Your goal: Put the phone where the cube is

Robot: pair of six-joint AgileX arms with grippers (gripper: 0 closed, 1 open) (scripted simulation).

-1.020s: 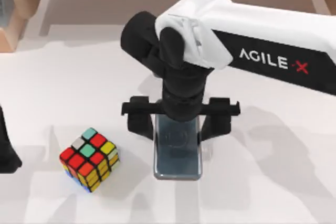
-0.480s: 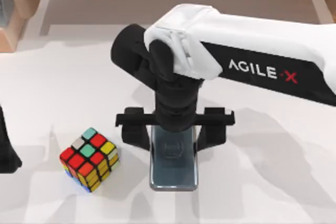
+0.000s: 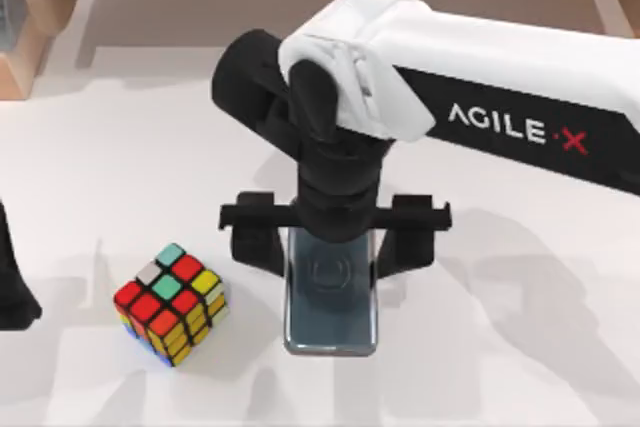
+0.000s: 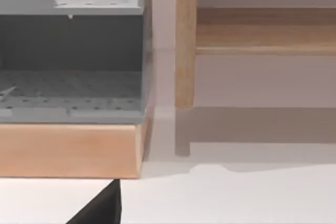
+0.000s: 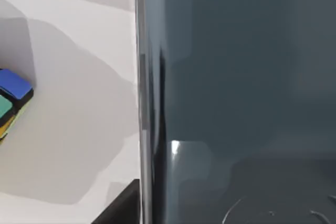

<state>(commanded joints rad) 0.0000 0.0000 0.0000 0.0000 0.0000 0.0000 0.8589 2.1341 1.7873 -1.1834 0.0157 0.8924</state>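
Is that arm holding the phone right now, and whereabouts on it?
Yes, apparently: the right gripper pinches the phone by its long sides around the middle.

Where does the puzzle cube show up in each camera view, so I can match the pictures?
Top view: the cube sits on the white table at lower left, apart from the phone to its right.
Left wrist view: cube not in it.
Right wrist view: a blue and teal corner of the cube at the edge.
Shared landmark: the phone, under the right end effector.
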